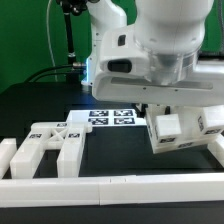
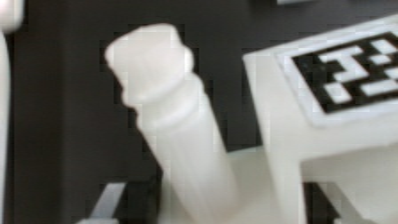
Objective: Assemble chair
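My gripper (image 1: 166, 106) hangs under the glossy arm at the exterior view's right. It is shut on a matte-white chair part (image 1: 176, 132) with cube-like tagged ends, held tilted just over the black table. In the wrist view a rounded white post (image 2: 171, 110) of that part runs out from between my gripper (image 2: 222, 200) fingers, whose dark pads (image 2: 118, 200) stand clear of its sides. A tagged block (image 2: 338, 85) of the same part sits beside the post. Another chair part, a white frame (image 1: 48, 146) with tags, lies flat at the exterior view's left.
The marker board (image 1: 110, 117) lies on the table behind the held part. A plain white border rail (image 1: 110, 186) runs along the front, and another rail (image 1: 214, 150) slants along the exterior view's right, close to the held part.
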Robot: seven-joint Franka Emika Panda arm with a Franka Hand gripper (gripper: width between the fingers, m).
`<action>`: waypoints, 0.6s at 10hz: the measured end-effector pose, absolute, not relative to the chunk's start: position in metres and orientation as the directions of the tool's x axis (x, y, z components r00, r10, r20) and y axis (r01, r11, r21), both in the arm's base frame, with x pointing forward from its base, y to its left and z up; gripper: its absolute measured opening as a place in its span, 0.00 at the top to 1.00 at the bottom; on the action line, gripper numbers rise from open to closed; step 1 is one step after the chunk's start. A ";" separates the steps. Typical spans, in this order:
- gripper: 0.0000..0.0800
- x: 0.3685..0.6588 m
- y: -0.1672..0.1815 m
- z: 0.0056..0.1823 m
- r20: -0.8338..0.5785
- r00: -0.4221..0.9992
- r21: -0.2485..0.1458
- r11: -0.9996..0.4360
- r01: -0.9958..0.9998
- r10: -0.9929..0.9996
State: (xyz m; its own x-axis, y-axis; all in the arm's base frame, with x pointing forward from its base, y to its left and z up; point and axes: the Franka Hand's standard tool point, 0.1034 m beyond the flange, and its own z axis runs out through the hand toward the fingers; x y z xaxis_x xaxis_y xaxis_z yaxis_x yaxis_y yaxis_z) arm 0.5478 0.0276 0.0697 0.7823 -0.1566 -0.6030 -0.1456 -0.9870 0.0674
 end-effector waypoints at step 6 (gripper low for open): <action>0.60 0.557 0.020 0.058 -0.775 0.597 0.170 -0.979 -0.116 -0.205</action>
State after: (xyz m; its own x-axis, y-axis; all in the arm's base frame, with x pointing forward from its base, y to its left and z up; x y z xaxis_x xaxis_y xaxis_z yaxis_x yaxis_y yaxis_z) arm 0.5569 0.0202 0.0585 0.5974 -0.2055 -0.7752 -0.1162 -0.9786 0.1698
